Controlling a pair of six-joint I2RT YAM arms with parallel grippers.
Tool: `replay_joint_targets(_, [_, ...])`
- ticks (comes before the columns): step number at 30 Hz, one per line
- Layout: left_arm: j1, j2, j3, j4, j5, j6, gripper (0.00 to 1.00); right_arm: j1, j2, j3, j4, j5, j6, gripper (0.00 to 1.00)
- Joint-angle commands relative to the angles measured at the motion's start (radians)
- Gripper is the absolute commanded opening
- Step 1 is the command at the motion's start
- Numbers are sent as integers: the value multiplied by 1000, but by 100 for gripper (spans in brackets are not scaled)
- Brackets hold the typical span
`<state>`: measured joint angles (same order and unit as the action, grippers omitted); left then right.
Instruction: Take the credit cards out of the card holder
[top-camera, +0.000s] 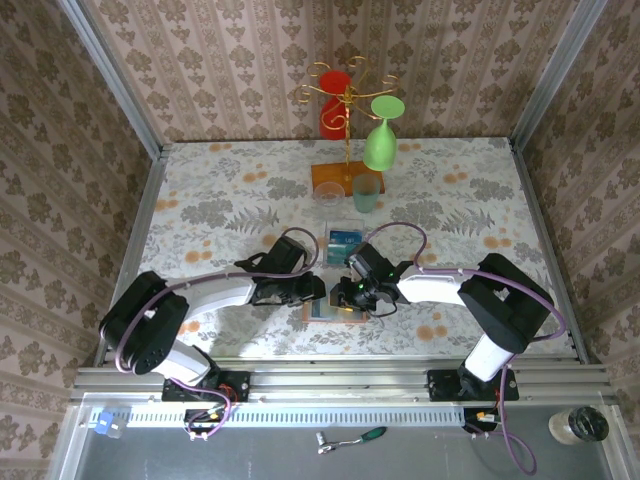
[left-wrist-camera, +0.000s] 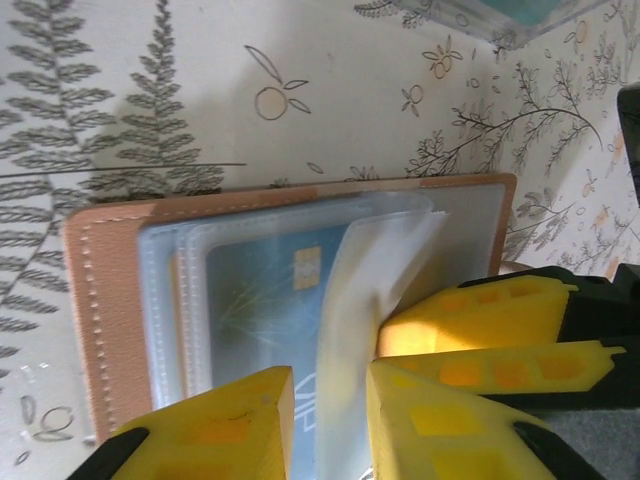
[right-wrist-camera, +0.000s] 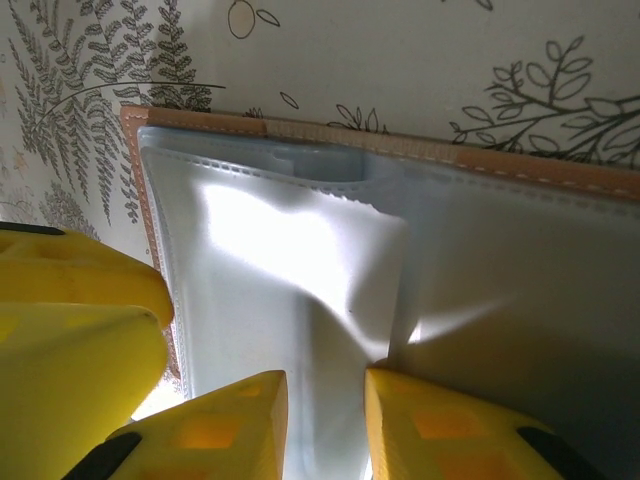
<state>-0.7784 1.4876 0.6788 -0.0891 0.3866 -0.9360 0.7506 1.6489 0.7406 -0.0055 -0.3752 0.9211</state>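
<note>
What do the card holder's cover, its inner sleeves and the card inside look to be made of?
Card holder cover: tan leather or imitation, matte, with a stitched edge.
Sleeves: thin, soft clear plastic, glossy; they buckle and catch glare.
Credit card: probably stiff blue plastic, flat behind the sleeve, with a gold chip.

Clear sleeve of card holder between fingers of right end effector

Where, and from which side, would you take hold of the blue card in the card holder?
Likely the blue card's end nearest the card holder's stitched edge, coming low from there: it lies flat, the other end under a raised sleeve.
</note>
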Motion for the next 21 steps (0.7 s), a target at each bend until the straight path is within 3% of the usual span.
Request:
replay_joint_targets(1, [-6,21,5,54,32,-26,26,-5,-11,-20,-4,-6,13,27])
replay_joint_targets(12, [-10,11,15,62,43,-39,26,-10,-88,-17,-13,-4,21,30])
replay_joint_targets(21, [-27,37,59,45,58,-34,25,-82,-231,-43,-83,13,16,30])
